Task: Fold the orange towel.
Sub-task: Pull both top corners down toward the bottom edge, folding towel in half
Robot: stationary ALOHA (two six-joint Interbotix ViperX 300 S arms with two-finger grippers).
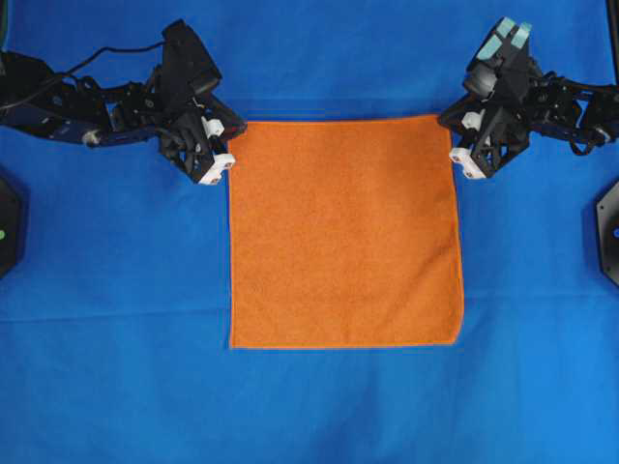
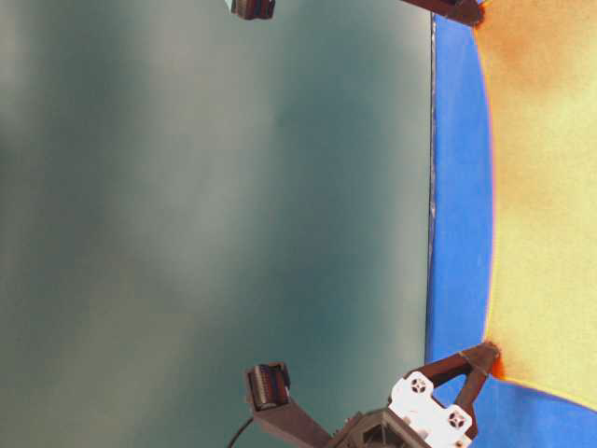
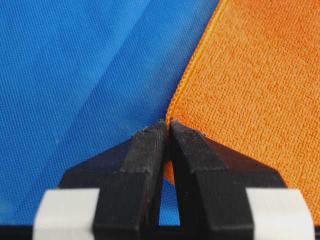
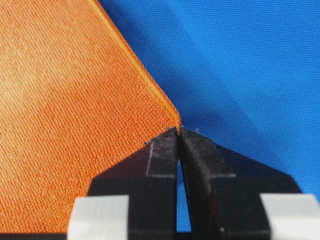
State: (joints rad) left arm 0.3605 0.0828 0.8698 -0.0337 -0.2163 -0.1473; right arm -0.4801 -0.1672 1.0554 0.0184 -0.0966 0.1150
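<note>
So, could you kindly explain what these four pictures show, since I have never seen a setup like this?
Two black robot arms work over a blue sheet. One picture looks down from overhead, one sits sideways at table level, and two come from cameras on the wrists. An orange towel lies flat and unfolded on the sheet. The left gripper is pinched shut on one far corner of the towel and the right gripper on the other far corner. Neither corner looks clearly lifted.
</note>
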